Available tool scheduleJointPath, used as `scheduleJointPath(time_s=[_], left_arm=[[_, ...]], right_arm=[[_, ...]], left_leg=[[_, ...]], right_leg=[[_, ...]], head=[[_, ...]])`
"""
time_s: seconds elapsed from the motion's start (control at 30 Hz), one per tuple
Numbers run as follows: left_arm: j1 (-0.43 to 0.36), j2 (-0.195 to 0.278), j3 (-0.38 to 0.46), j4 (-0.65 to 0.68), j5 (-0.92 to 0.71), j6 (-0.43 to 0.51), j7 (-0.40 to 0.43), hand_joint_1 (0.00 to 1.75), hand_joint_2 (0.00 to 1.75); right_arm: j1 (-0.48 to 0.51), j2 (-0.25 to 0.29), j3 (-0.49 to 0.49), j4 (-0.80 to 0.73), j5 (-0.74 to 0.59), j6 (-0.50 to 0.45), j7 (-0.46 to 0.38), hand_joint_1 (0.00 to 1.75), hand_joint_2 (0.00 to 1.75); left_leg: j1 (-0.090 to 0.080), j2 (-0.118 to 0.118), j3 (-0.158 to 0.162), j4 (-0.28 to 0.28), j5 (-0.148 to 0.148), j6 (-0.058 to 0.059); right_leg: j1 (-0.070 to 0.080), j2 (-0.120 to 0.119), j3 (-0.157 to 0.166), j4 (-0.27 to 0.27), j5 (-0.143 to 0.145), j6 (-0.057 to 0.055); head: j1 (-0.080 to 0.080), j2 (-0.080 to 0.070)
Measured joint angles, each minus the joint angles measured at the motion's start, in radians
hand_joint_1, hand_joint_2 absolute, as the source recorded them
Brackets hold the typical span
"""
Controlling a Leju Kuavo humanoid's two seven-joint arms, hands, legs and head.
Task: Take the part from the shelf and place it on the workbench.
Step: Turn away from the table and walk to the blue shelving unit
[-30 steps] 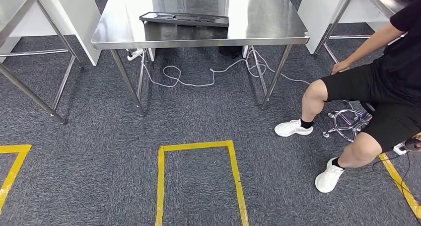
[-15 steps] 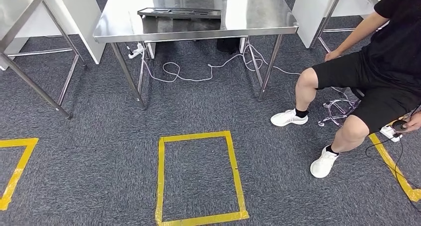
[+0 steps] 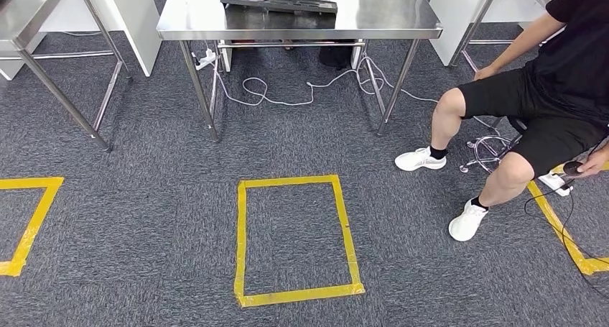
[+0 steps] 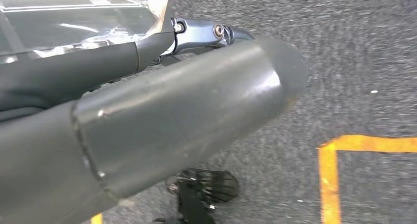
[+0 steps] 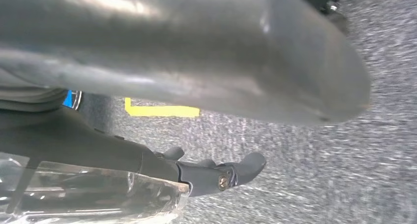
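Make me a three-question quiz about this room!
1. Where is the black tray?
A. on the carpet
B. on the steel table
C. on a shelf

2. What colour is the tape rectangle?
A. yellow
B. blue
C. red

3. What is the person doing?
A. standing
B. lying down
C. sitting

Answers:
1 B, the tray lies on the table top in the head view.
2 A, the tape outline is yellow against the grey carpet.
3 C, the person's knees are bent and both white shoes are on the carpet.
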Motion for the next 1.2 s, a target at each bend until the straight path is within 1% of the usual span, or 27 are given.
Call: scheduleJointPath(time_s=[0.03,0.07,0.1,0.13,0.17,0.2,0.27,0.3,0.33,0.4,0.43,0.47,0.5,0.53,0.6,0.63,0.7,0.77,0.83,0.87,0.93,0.97,1.0,1.03,1.1,1.13,1.2], left_arm=[[0.000,0.000,0.000,0.000,0.000,0.002,0.001,0.00,0.00],[0.000,-0.001,0.000,0.000,-0.002,0.003,0.001,0.00,0.00],[0.000,-0.003,0.000,0.000,-0.004,0.004,0.001,0.00,0.00],[-0.001,-0.005,0.000,0.000,-0.006,0.004,0.002,0.00,0.00],[-0.001,-0.006,0.000,0.000,-0.007,0.005,0.003,0.00,0.00],[-0.002,-0.007,0.000,0.000,-0.008,0.005,0.003,0.00,0.00],[-0.003,-0.007,0.000,0.000,-0.009,0.005,0.004,0.00,0.00],[-0.003,-0.007,0.000,0.000,-0.009,0.005,0.005,0.00,0.00],[-0.002,-0.007,0.000,0.000,-0.009,0.005,0.005,0.00,0.00],[-0.001,-0.007,0.000,0.000,-0.009,0.005,0.005,0.00,0.00],[-0.001,-0.007,0.000,0.000,-0.009,0.006,0.005,0.00,0.00],[-0.001,-0.007,0.000,0.000,-0.008,0.007,0.005,0.00,0.00],[0.000,-0.006,0.000,0.000,-0.008,0.007,0.005,0.00,0.00],[0.000,-0.006,0.000,0.000,-0.008,0.008,0.005,0.00,0.00],[0.000,-0.006,0.000,0.000,-0.007,0.009,0.005,0.00,0.00],[0.001,-0.006,0.000,0.000,-0.007,0.009,0.005,0.00,0.00],[0.004,-0.006,0.000,0.000,-0.007,0.010,0.005,0.00,0.00],[0.005,-0.006,0.000,0.000,-0.007,0.010,0.005,0.00,0.00],[0.003,-0.007,0.000,0.000,-0.007,0.011,0.005,0.00,0.00],[0.003,-0.007,0.000,0.000,-0.007,0.011,0.004,0.00,0.00],[0.003,-0.006,0.000,0.000,-0.007,0.011,0.004,0.00,0.00],[0.003,-0.006,0.000,0.000,-0.007,0.011,0.004,0.00,0.00],[0.003,-0.006,0.000,0.000,-0.007,0.011,0.005,0.00,0.00],[0.003,-0.007,0.000,0.000,-0.007,0.011,0.005,0.00,0.00],[0.002,-0.007,0.000,0.000,-0.007,0.011,0.005,0.00,0.00],[0.002,-0.007,0.000,0.000,-0.007,0.011,0.005,0.00,0.00],[0.000,-0.006,0.000,0.000,-0.007,0.012,0.004,0.00,0.00]], right_arm=[[0.000,0.000,0.000,0.000,0.000,0.000,0.000,0.00,0.00],[0.000,-0.001,0.000,0.000,0.000,0.000,0.000,0.00,0.00],[-0.001,-0.002,-0.001,0.000,0.000,0.000,0.001,0.00,0.00],[-0.004,-0.003,-0.002,0.000,0.000,0.001,0.001,0.00,0.00],[-0.006,-0.004,-0.003,0.000,-0.001,0.001,0.001,0.00,0.00],[-0.008,-0.005,-0.004,0.000,-0.001,0.001,0.001,0.00,0.00],[-0.009,-0.004,-0.006,0.000,-0.001,0.001,0.001,0.00,0.00],[-0.007,-0.003,-0.007,0.000,-0.001,0.001,0.001,0.00,0.00],[-0.006,-0.001,-0.008,0.000,-0.001,0.001,0.001,0.00,0.00],[-0.002,0.000,-0.008,0.000,-0.001,0.001,0.001,0.00,0.00],[0.000,0.001,-0.008,0.000,-0.001,0.001,0.001,0.00,0.00],[0.002,0.003,-0.008,0.000,-0.001,0.001,0.001,0.00,0.00],[0.004,0.004,-0.008,0.000,-0.001,0.001,0.001,0.00,0.00],[0.005,0.004,-0.008,0.000,-0.001,0.001,0.001,0.00,0.00],[0.005,0.005,-0.008,0.000,-0.001,0.001,0.001,0.00,0.00],[0.003,0.005,-0.008,0.000,-0.001,0.001,0.001,0.00,0.00],[-0.002,0.006,-0.008,0.000,0.000,0.003,0.000,0.00,0.00],[-0.003,0.007,-0.008,0.000,0.000,0.006,-0.001,0.00,0.00],[-0.002,0.006,-0.009,0.000,0.000,0.008,-0.001,0.00,0.00],[-0.001,0.006,-0.009,0.000,0.000,0.009,-0.001,0.00,0.00],[0.001,0.006,-0.009,0.000,0.001,0.010,-0.001,0.00,0.00],[0.002,0.006,-0.009,0.000,0.001,0.010,-0.001,0.00,0.00],[0.004,0.005,-0.009,0.000,0.001,0.010,-0.001,0.00,0.00],[0.006,0.004,-0.009,0.000,0.001,0.010,-0.001,0.00,0.00],[0.006,0.003,-0.009,0.000,0.002,0.010,-0.001,0.00,0.00],[0.005,0.004,-0.009,0.000,0.002,0.010,-0.001,0.00,0.00],[0.002,0.006,-0.009,0.000,0.005,0.011,-0.002,0.00,0.00]], left_leg=[[-0.005,0.001,-0.014,0.000,0.012,0.000],[-0.009,0.001,-0.025,0.000,0.023,0.000],[-0.013,0.001,-0.034,0.001,0.033,-0.001],[-0.017,0.001,-0.039,0.002,0.043,-0.003],[-0.018,0.003,-0.042,0.002,0.052,-0.007],[-0.017,0.005,-0.043,0.001,0.059,-0.012],[-0.013,0.007,-0.047,0.000,0.070,-0.026],[-0.010,0.005,-0.052,0.009,0.056,-0.032],[-0.007,0.002,-0.062,0.034,0.025,-0.039],[0.003,-0.003,-0.094,0.140,-0.070,-0.055],[0.010,-0.004,-0.109,0.203,-0.107,-0.065],[0.017,-0.004,-0.116,0.249,-0.123,-0.074],[0.024,-0.004,-0.105,0.263,-0.119,-0.083],[0.032,-0.004,-0.074,0.234,-0.100,-0.091],[0.046,-0.017,0.025,0.100,-0.058,-0.104],[0.050,-0.030,0.063,0.042,-0.047,-0.106],[0.049,-0.046,0.091,-0.008,-0.050,-0.097],[0.045,-0.034,0.086,-0.016,-0.047,-0.076],[0.045,-0.016,0.082,-0.026,-0.035,-0.052],[0.045,-0.005,0.080,-0.030,-0.030,-0.043],[0.043,0.015,0.073,-0.031,-0.026,-0.036],[0.042,0.025,0.070,-0.031,-0.024,-0.036],[0.042,0.034,0.069,-0.031,-0.023,-0.037],[0.042,0.043,0.069,-0.030,-0.022,-0.038],[0.043,0.060,0.071,-0.029,-0.022,-0.046],[0.040,0.068,0.072,-0.027,-0.023,-0.053],[0.033,0.081,0.075,-0.026,-0.025,-0.067]], right_leg=[[0.004,0.001,0.026,-0.013,0.026,0.005],[0.011,0.001,0.068,-0.058,0.049,0.003],[0.019,0.001,0.125,-0.130,0.055,-0.009],[0.026,0.000,0.183,-0.215,0.045,-0.024],[0.033,-0.001,0.225,-0.282,0.030,-0.039],[0.038,-0.001,0.250,-0.327,0.015,-0.051],[0.031,-0.001,0.250,-0.351,0.022,-0.064],[0.025,-0.002,0.246,-0.354,0.033,-0.073],[0.018,-0.003,0.240,-0.358,0.044,-0.081],[0.013,-0.004,0.222,-0.358,0.063,-0.091],[0.012,-0.005,0.213,-0.358,0.070,-0.089],[0.010,-0.005,0.205,-0.357,0.076,-0.086],[0.007,-0.005,0.199,-0.355,0.081,-0.081],[0.003,-0.003,0.195,-0.353,0.085,-0.076],[-0.004,0.004,0.184,-0.340,0.088,-0.066],[-0.004,0.009,0.174,-0.332,0.089,-0.059],[-0.001,0.020,0.157,-0.320,0.092,-0.044],[0.002,0.032,0.150,-0.318,0.100,-0.027],[0.002,0.031,0.121,-0.281,0.081,-0.023],[0.001,0.027,0.094,-0.231,0.057,-0.026],[-0.004,0.022,0.026,-0.098,0.003,-0.031],[-0.006,0.021,0.003,-0.048,-0.012,-0.028],[-0.008,0.020,-0.002,-0.033,-0.010,-0.020],[-0.011,0.015,0.015,-0.058,0.006,-0.009],[-0.019,-0.019,0.090,-0.197,0.058,0.010],[-0.018,-0.038,0.122,-0.260,0.077,0.013],[-0.014,-0.055,0.142,-0.312,0.091,0.002]], head=[[0.000,0.000],[0.000,0.000],[-0.001,0.000],[0.000,0.000],[-0.001,0.000],[-0.002,0.000],[-0.002,0.000],[-0.003,0.000],[-0.005,0.000],[-0.009,0.000],[-0.010,0.000],[-0.010,0.000],[-0.010,0.000],[-0.010,0.000],[-0.011,0.000],[-0.010,0.000],[-0.009,0.000],[-0.009,0.000],[-0.006,0.000],[-0.003,0.000],[0.001,0.000],[0.002,0.000],[0.003,0.000],[0.004,0.000],[0.006,0.000],[0.008,0.000],[0.006,0.000]])
